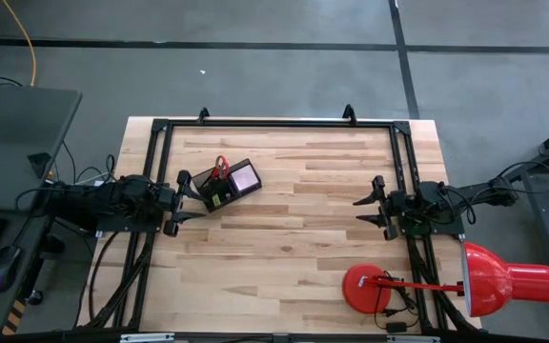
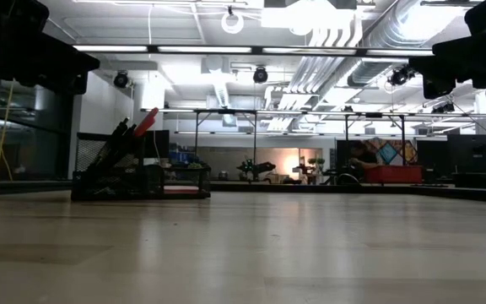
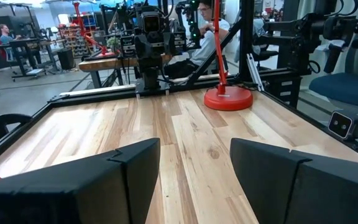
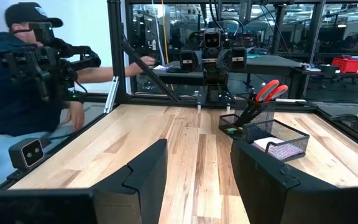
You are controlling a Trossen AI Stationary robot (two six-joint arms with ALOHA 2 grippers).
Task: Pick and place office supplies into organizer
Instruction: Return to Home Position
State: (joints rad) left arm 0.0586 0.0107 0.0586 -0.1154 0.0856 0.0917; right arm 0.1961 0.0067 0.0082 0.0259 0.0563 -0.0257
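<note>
From the high view I found the organizer (image 1: 219, 193) left of centre in the frame, just beside the left gripper (image 1: 189, 198) but not touching it. The red-handled scissors (image 1: 220, 168) stood in it, handles up and leaning, and a square note pad (image 1: 246, 178) lay in its right-hand compartment. I saw no supplies loose on the table (image 1: 303, 248). The small eraser I could not make out for certain, so I only supposed it was inside.

I judged the mesh organizer light and easy to shove, so any further grasp should avoid nudging its wall. The scissors looked stiff and heavy for their size, best taken across the handles. The pad would be soft and want a pinch on its edges.

Both arms sat folded low at the middle of the left and right edges of the frame, wrists level, facing each other across the wood. The left gripper's fingers (image 3: 135, 168) were half open with nothing between them. The right gripper (image 1: 364, 209) was likewise released and empty. The red lamp (image 1: 363, 286) stood at lower right.
</note>
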